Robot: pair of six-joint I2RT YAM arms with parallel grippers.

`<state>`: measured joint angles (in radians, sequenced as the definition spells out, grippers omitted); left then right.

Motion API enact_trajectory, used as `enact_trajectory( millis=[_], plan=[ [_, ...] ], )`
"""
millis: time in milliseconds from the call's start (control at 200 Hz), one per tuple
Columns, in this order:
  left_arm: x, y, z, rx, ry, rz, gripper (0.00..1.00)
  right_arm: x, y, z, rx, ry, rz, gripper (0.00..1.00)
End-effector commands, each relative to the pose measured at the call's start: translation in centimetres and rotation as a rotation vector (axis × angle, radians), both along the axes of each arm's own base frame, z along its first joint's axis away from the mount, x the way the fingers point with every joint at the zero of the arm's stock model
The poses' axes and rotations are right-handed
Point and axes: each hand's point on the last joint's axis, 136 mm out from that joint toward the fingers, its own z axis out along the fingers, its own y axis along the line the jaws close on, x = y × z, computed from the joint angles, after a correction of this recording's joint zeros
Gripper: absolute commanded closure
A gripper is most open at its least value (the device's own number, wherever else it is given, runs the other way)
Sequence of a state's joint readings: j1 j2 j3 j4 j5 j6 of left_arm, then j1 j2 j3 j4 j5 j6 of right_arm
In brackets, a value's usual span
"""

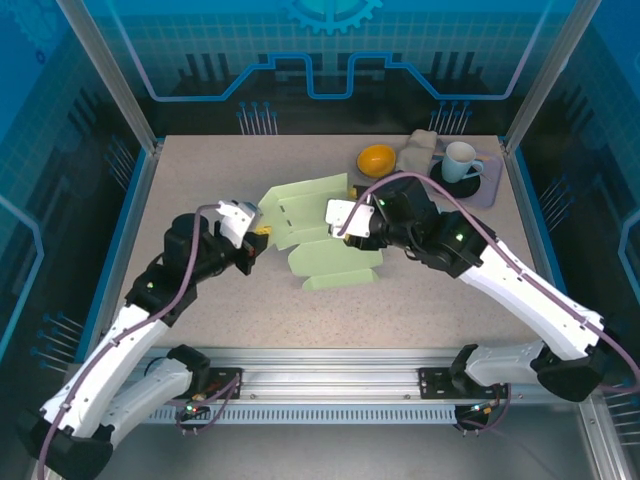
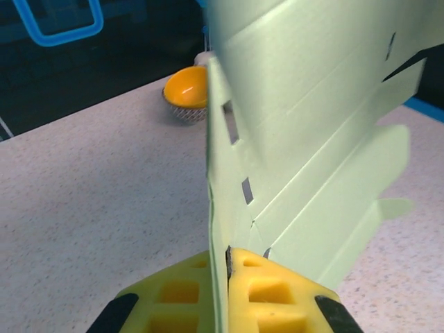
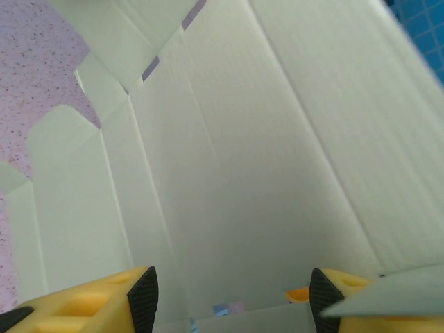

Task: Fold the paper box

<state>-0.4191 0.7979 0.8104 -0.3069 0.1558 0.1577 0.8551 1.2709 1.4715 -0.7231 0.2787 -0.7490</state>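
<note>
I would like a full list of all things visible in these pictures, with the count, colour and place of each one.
paper box: one, pale green, middle of the table, partly folded up
bowl: one, orange-yellow, far side, right of centre
crumpled lump: one, beige, perhaps cloth, between bowl and mug
mug: one, pale blue, on the saucer
saucer: one, dark, on the tray
tray: one, lavender, far right corner
table: one, speckled beige
left gripper: one, yellow fingers, shut on the box's edge
right gripper: one, yellow fingers, open at a box panel
</note>
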Motion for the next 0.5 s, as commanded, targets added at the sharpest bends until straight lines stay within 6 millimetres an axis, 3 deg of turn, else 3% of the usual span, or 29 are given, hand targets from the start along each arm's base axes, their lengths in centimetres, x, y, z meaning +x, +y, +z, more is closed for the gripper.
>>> enact_trajectory(
  millis=[0,235,495],
  plan=[
    [0.9,1.3,-2.9,0.126,0.018,0.083,1.0,1.5,1.1,2.2,-0.273,-0.257,0.209,0.39],
    [1.3,1.6,-3.5,0.148,0.026,0.113,1.0,2.7,1.4,2.2,-0.336,-0.25,0.194,0.4],
    [1.8,1.7,-4.1,0.17,0.048,0.133,1.0,3.3,-3.0,3.6,-0.35,-0.268,0.073,0.39]
  ],
)
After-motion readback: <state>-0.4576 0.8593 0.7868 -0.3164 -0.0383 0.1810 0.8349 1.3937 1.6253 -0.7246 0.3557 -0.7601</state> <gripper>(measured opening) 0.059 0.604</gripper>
